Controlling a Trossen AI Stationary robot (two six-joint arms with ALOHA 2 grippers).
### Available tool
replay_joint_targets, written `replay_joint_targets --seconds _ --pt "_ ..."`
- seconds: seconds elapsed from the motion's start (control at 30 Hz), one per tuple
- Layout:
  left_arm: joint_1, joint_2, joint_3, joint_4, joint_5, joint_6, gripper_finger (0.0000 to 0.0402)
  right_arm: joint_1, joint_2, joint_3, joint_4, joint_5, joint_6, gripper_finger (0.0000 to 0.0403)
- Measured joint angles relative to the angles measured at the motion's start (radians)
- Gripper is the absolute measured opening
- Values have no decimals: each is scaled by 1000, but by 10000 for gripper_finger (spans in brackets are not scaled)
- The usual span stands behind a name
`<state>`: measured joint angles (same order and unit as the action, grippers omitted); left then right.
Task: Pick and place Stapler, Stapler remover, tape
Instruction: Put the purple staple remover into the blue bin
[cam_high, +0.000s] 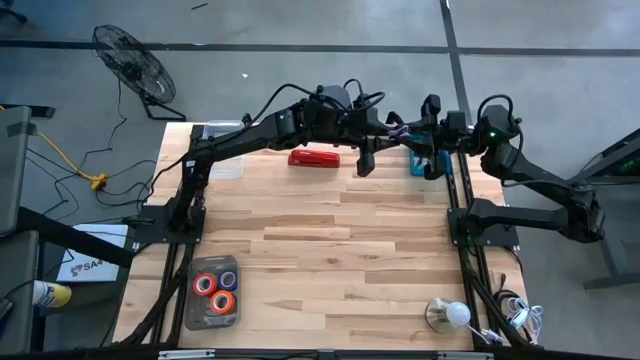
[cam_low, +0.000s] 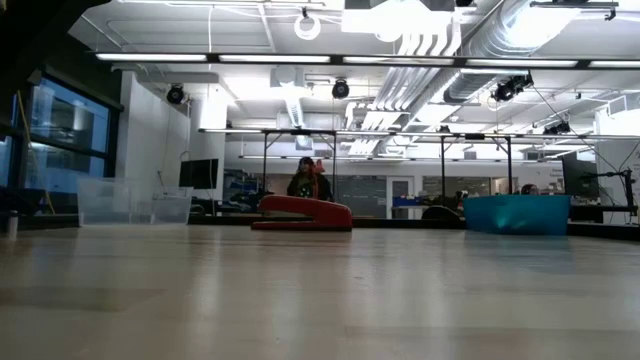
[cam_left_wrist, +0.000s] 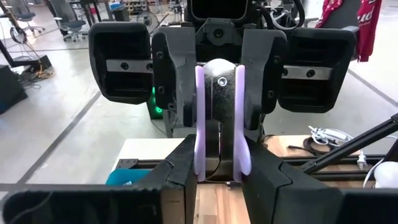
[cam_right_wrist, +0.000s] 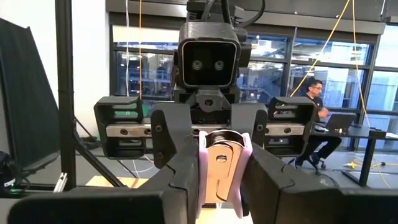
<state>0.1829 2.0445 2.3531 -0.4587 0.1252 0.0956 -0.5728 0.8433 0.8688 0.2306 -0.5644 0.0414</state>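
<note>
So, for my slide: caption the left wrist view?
Both claws grip one pale purple staple remover between them.

Red stapler (cam_high: 314, 158); lilac-and-steel staple remover (cam_left_wrist: 219, 118); teal bin (cam_low: 516, 214); pale wood table (cam_high: 340, 250).

1. The stapler (cam_high: 314, 158) lies on the table (cam_high: 340, 260) near its far edge.
2. A bin (cam_high: 419, 160) stands to the right of the stapler, along the same edge.
3. A box (cam_high: 227, 166) stands to the left of the stapler.
4. A tray (cam_high: 214, 293) of tape (cam_high: 216, 284) lies well nearer than the stapler, at the near left.
5. A lamp (cam_high: 448, 314) sits at the near right, well apart from the stapler.
</note>
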Motion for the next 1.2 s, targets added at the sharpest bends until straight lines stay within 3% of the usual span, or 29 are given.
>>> replay_joint_targets --seconds 0.13,0.33,0.9,1.2 --pt "0 0 0 0 0 -13 89 0 0 0 0 -4 3 82" --pt "0 0 0 5 -4 -25 139 0 1 0 -4 -7 0 82" --pt "0 0 0 1 -7 -21 149 0 1 0 -2 9 2 82" --pt "-1 0 0 0 -73 -11 171 -1 1 0 -4 14 3 82"
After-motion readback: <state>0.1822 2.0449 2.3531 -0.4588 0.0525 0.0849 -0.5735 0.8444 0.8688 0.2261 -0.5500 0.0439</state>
